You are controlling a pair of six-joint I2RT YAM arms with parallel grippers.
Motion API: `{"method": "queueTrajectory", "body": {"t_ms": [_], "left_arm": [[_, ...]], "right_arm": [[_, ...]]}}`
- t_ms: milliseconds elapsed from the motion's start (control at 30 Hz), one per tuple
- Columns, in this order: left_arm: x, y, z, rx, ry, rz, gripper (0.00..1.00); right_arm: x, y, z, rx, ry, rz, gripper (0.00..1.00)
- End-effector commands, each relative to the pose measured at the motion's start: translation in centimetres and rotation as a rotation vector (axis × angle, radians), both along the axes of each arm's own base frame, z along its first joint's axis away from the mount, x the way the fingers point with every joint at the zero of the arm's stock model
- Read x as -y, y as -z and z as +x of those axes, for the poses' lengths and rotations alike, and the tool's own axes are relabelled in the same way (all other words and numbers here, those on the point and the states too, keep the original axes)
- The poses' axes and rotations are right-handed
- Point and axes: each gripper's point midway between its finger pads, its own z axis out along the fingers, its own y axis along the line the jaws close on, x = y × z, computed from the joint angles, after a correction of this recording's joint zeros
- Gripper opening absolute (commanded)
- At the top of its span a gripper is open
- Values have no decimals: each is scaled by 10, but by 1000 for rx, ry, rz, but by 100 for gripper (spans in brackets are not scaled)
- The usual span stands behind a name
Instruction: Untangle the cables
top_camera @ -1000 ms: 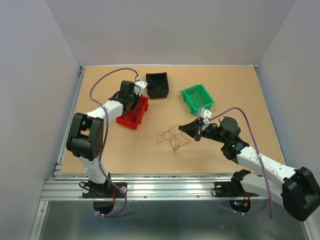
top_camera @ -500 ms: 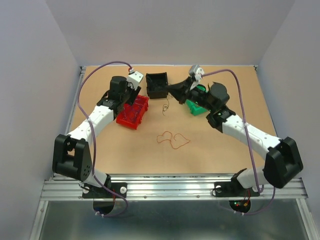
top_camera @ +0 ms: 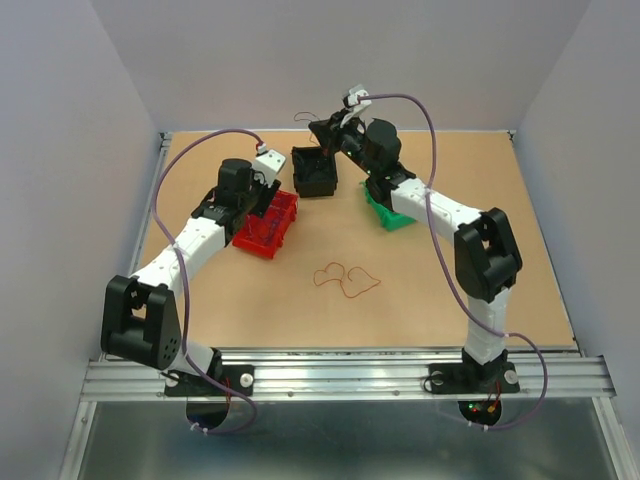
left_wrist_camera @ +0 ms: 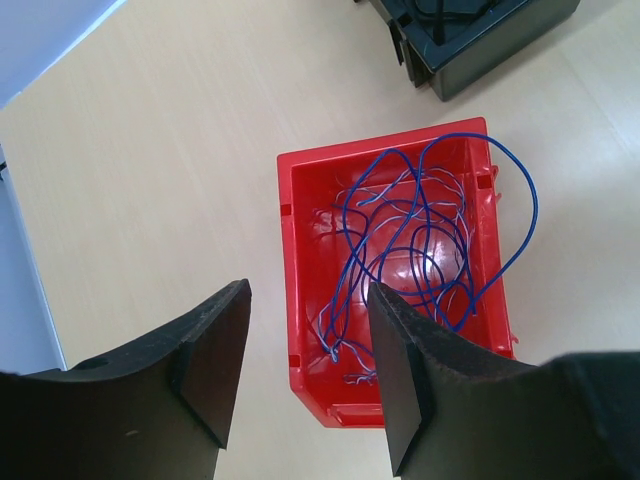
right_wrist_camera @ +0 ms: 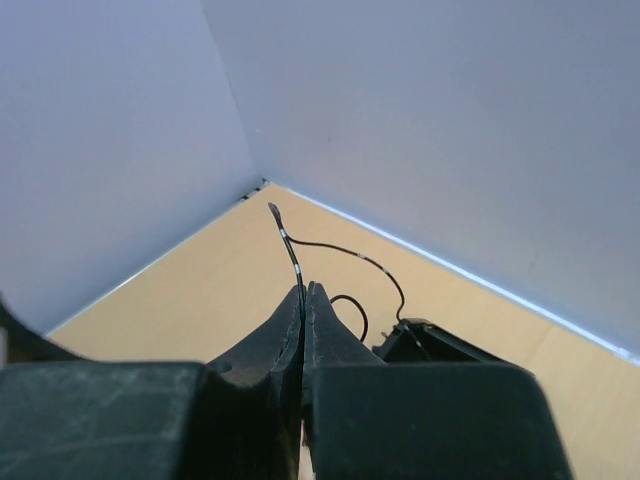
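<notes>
Two roles are shown: the right gripper (right_wrist_camera: pixel 304 292) pinches a black wire (right_wrist_camera: pixel 290 250) high over the black bin (top_camera: pixel 314 172) (presumably to drop it in), the left gripper (left_wrist_camera: pixel 305 305) hovers spread above the red bin (left_wrist_camera: pixel 300 200), and reddish cables (top_camera: pixel 346 279) lie looped on the table (top_camera: pixel 450 290).

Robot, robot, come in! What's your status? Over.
Left gripper open over red bin. Right gripper shut on black wire, raised near black bin. Red wires loose on table.

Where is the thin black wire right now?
The right wrist view shows the black wire pinched in the right gripper, raised close to the black bin near the table's far edge.
</notes>
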Motion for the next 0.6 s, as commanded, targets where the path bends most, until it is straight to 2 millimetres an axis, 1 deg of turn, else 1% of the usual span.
{"method": "queueTrajectory", "body": {"t_ms": [0,33,100,167,233,300,367,467,500,533,567], "left_arm": [[0,-18,2,66,6,-19,62],[-1,-18,3,67,3,-15,62],[-2,-14,4,59,-5,-10,62],[-1,-14,5,59,-2,-8,62],[-1,-12,5,56,-1,-9,62],[-1,-13,5,57,-4,-8,62],[-2,-13,5,59,-5,-7,62],[-2,-15,4,64,-5,-8,62],[-2,-16,4,67,-3,-8,62],[-2,-16,4,67,-3,-9,62],[-2,-16,4,67,-4,-8,62]], "right_arm": [[10,-27,35,27,58,77,0],[8,-9,44,1,65,67,1],[8,1,50,-15,75,68,1],[4,21,55,-45,74,53,0],[6,38,57,-72,85,40,1],[8,49,58,-89,102,42,1],[8,59,59,-106,102,36,6],[2,72,57,-126,69,24,6],[1,73,58,-127,67,25,6],[0,81,59,-137,66,19,6],[-1,82,61,-139,67,21,6]]}}
